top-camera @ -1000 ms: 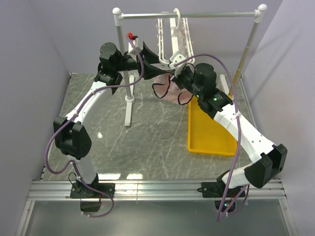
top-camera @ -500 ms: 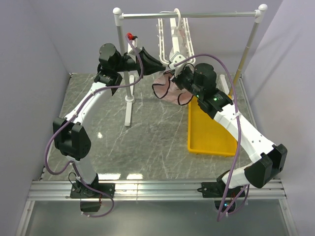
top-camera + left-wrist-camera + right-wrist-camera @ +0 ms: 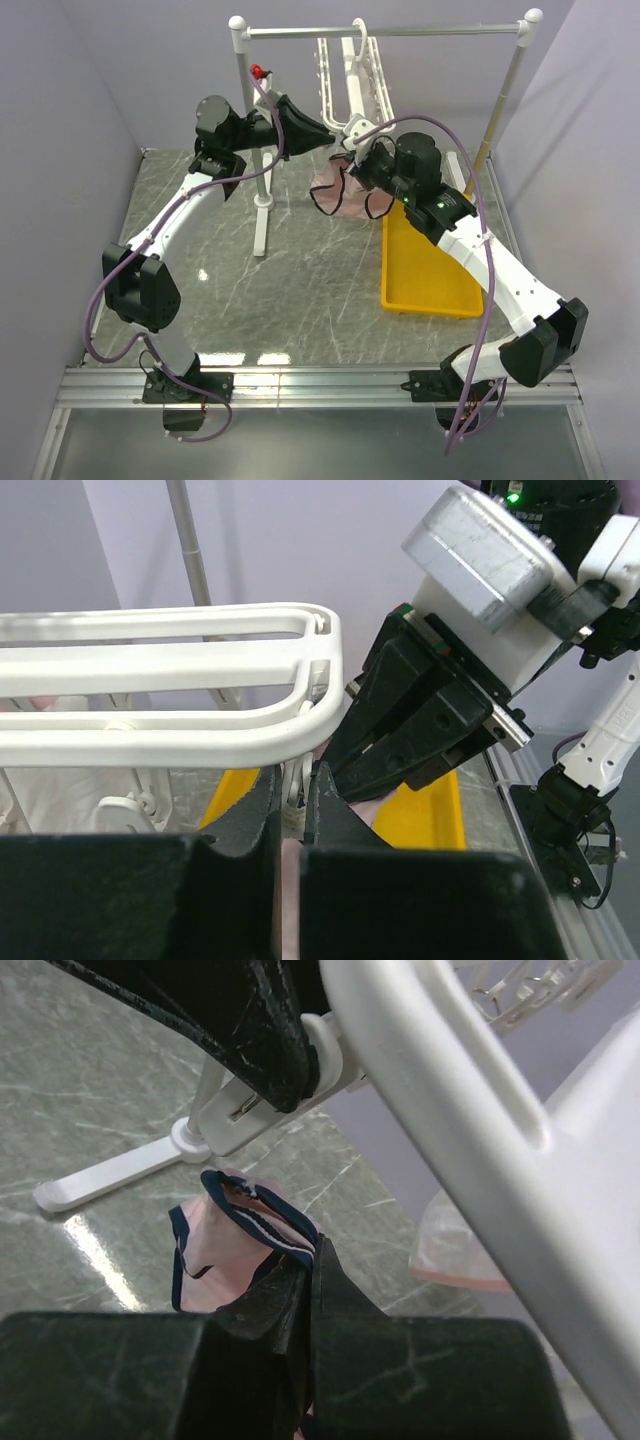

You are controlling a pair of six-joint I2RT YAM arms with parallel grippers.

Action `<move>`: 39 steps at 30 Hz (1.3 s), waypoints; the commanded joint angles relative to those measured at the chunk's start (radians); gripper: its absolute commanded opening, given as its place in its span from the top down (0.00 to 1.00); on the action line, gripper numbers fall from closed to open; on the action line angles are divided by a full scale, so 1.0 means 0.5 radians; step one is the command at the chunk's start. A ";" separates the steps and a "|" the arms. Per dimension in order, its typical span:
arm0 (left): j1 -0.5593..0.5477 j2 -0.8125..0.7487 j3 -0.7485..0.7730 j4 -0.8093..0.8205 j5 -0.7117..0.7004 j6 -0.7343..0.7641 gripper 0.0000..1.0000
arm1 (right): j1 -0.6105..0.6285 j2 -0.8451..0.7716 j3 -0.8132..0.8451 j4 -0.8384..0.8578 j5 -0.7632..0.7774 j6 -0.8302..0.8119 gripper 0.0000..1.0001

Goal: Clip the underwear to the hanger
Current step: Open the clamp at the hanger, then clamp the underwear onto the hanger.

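Right gripper has edged slightly down and left gripper [image 3: 333,135] has closed at the hanger [image 3: 352,75] end, underwear [image 3: 340,192] hanging beneath it.
Right gripper pinches the underwear; left gripper, nearly pressed together, squeezes a clip [image 3: 270,1100]. Rail stand [image 3: 243,90] post crowds left, yellow tray [image 3: 430,290] right.

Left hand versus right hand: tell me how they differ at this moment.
The left hand pinches a white clip on the hanger, while the right hand grips the navy-trimmed pink underwear. The left hand reaches in from the left at the frame's end, and the right hand comes from the right, just below it. Both are black, both are shut, and they nearly meet under the hanger.
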 commanded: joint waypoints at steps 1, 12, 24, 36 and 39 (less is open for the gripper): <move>-0.007 -0.076 -0.008 0.227 -0.051 -0.209 1.00 | 0.009 0.008 0.101 -0.047 -0.065 0.047 1.00; -0.007 -0.011 -0.017 0.473 -0.017 -0.467 1.00 | 0.015 0.118 0.248 -0.100 -0.062 0.130 1.00; -0.007 0.013 -0.063 0.586 -0.014 -0.513 1.00 | 0.055 0.131 0.313 -0.121 -0.046 0.188 1.00; -0.014 0.007 -0.113 0.543 -0.002 -0.406 1.00 | 0.058 0.137 0.402 -0.189 -0.086 0.277 1.00; -0.017 0.010 -0.113 0.525 0.007 -0.378 1.00 | 0.058 0.131 0.408 -0.195 -0.101 0.293 1.00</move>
